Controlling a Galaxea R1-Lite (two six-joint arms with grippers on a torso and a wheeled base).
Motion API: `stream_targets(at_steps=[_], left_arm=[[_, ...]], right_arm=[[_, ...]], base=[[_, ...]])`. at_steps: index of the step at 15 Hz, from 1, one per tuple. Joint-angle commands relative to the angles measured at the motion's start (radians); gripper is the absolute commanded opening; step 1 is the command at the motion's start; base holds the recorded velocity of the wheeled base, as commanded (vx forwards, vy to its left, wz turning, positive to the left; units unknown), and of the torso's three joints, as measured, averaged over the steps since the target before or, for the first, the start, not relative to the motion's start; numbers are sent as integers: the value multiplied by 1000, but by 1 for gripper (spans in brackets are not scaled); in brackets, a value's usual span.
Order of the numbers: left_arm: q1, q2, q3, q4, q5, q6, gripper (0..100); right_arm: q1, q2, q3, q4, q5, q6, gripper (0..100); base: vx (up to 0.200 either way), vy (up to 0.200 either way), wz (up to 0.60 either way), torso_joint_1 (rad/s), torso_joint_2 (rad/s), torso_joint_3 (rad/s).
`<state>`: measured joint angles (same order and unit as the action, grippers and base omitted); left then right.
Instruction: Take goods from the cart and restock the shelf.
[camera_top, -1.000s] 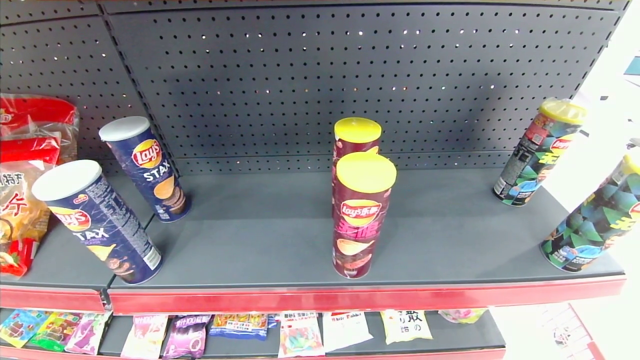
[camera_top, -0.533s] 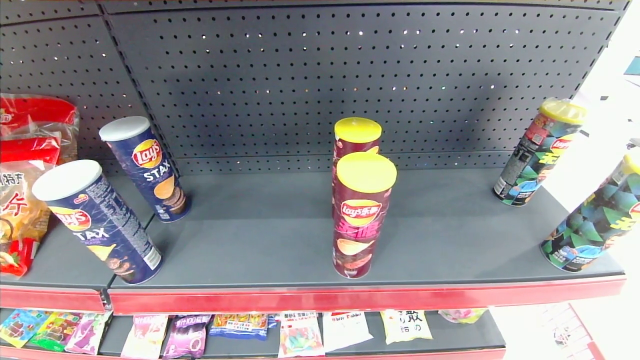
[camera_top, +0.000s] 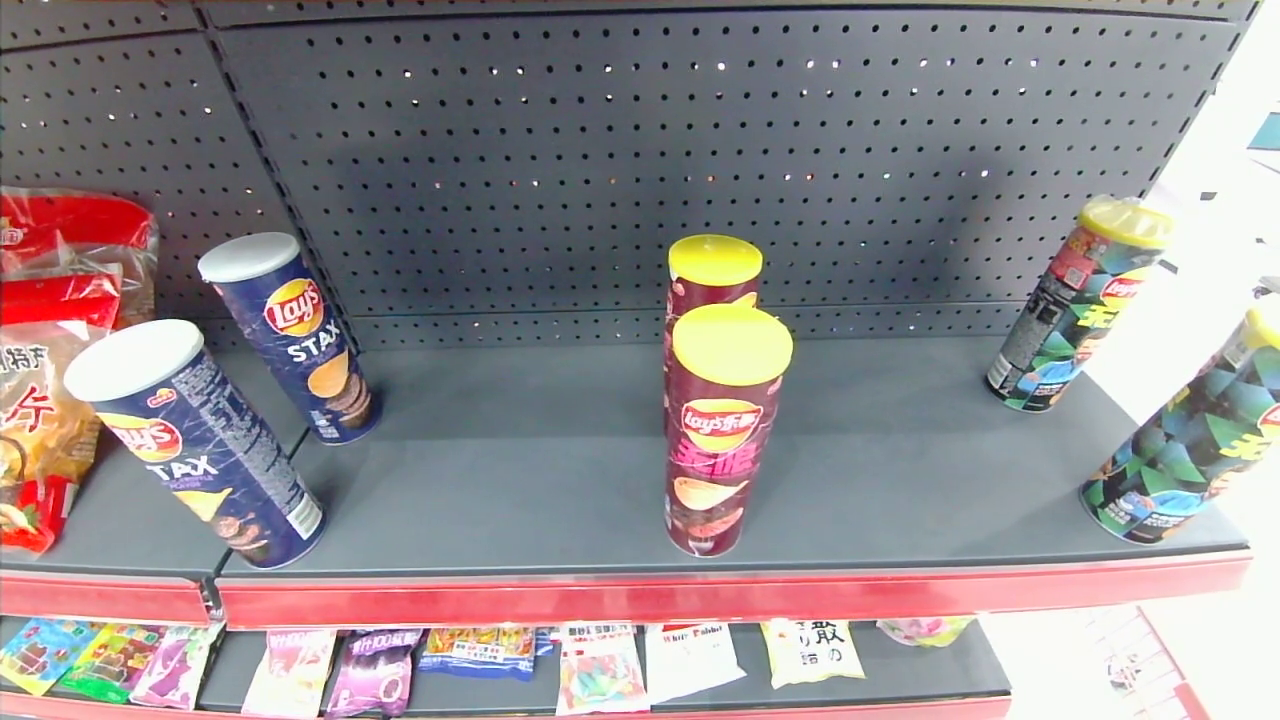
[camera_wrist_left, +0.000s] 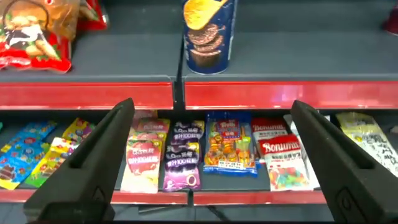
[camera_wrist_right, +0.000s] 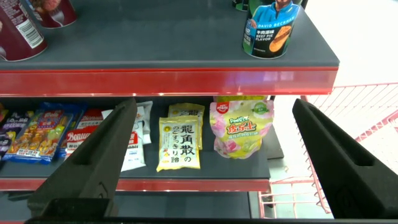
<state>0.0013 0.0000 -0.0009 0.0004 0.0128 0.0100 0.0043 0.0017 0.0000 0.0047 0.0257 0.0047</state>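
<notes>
Both end effectors are empty. We see the left end effector (camera_wrist_left: 211, 109) and the right end effector (camera_wrist_right: 214, 106) each spread wide, low in front of the shelf (camera_top: 520, 470) and facing its red lip (camera_top: 700, 598). We judge this to be a ready posture, since wide jaws accept a can without adjustment.

Stock on the shelf stands in columns running front to back:
- blue cans (camera_top: 200, 450) at the left
- maroon cans (camera_top: 720, 440) at the centre
- green cans (camera_top: 1180, 450) at the right

Bare shelf separates the columns, and we take these gaps as the restock positions.

Packets (camera_wrist_left: 180, 162) stand leaning back on the lower shelf (camera_top: 930, 670), faces outward for display.

We judge the red wire grid (camera_wrist_right: 354, 118) beside the shelf's right end to be the cart. We cannot tell what it carries. No goods have been picked, so the fetch step is pending.
</notes>
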Motion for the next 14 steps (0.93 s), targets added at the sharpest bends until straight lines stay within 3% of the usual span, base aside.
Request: stream_targets(at_steps=[1, 4, 14], left_arm=[[0, 2, 1, 0, -2, 7, 100], [0, 2, 1, 0, 15, -13, 100], [0, 2, 1, 0, 15, -12, 100]], right_arm=[[0, 0, 0, 0, 0, 0, 100], [0, 0, -2, 0, 0, 0, 100], [0, 0, 0, 0, 0, -2, 100]], base=[[0, 0, 0, 0, 0, 0], [0, 0, 0, 0, 0, 0], [0, 0, 0, 0, 0, 0]])
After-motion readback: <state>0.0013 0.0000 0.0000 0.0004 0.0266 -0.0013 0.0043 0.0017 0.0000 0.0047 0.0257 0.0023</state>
